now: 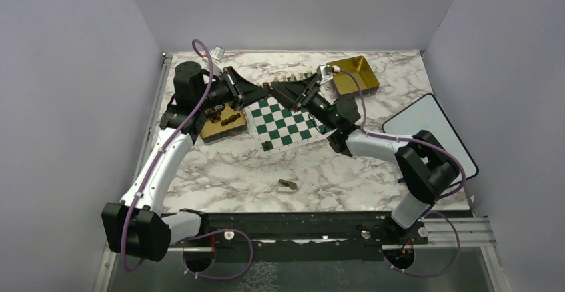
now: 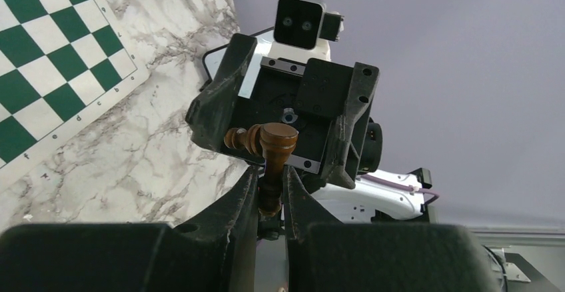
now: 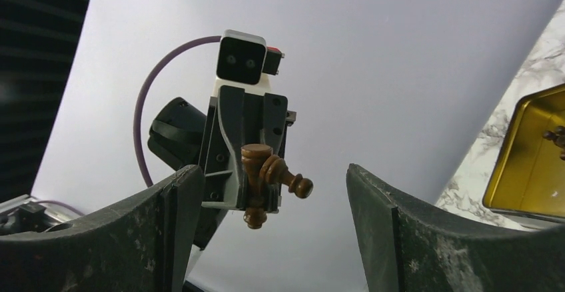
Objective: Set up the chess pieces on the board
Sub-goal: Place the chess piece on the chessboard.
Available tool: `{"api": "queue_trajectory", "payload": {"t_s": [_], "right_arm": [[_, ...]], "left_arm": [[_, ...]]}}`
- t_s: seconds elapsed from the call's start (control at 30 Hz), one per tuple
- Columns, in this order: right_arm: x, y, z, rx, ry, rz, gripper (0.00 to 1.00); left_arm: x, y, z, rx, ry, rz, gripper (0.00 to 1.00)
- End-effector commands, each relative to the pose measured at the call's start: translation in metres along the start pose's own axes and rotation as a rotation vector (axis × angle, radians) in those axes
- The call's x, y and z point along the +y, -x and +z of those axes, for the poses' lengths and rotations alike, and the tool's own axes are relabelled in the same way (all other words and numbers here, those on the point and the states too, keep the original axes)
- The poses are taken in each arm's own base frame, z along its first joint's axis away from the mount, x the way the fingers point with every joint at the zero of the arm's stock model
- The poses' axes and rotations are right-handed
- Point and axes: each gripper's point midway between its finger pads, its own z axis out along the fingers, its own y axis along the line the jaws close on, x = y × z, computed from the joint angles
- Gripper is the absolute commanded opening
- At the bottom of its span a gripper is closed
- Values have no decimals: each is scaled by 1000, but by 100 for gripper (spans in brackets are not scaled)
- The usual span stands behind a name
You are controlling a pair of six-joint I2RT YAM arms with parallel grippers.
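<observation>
Closest to us in the overhead view, one dark piece [image 1: 288, 185] lies alone on the bench [image 1: 220, 179], well short of the board [image 1: 283, 124]. Mid-frame, the board has a gold tin [image 1: 223, 124] just beside its left edge. A row of pieces [image 1: 293, 77] stands along its far edge, and a second tin [image 1: 353, 73] sits at upper right.

Above the board's far-left part the two arms meet nose to nose. The left tool [image 2: 270, 175] is pressed tight on a brown chess piece [image 2: 278, 139]. Something brown also sticks out crossways from it, maybe a second piece, but we can't tell for sure. The right tool [image 2: 286, 112] faces it, spread wide and gripping nothing.

We reckon it's a mid-air handover, and it's the dicey bit. If the right tool closes off-centre or catches that crossways bit, or the left lets go too soon, the piece could drop. It might then knock over the far row or roll off across the bench.
</observation>
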Motion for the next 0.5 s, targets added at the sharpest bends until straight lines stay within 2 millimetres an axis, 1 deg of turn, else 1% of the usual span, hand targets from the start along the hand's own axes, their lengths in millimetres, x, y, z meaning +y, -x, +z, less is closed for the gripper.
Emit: {"api": "queue_trajectory", "payload": {"t_s": [0.0, 0.2, 0.27, 0.47], "right_arm": [[28, 0, 7, 15, 126, 34, 83], [31, -1, 4, 14, 142, 36, 81], [32, -1, 2, 13, 149, 37, 80], [38, -1, 2, 17, 174, 32, 77]], "left_arm": [[-23, -3, -4, -1, -76, 25, 8], [-23, -3, -3, -5, -79, 21, 8], [-26, -2, -4, -15, -91, 34, 8], [-26, -2, -4, -18, -95, 32, 8]]}}
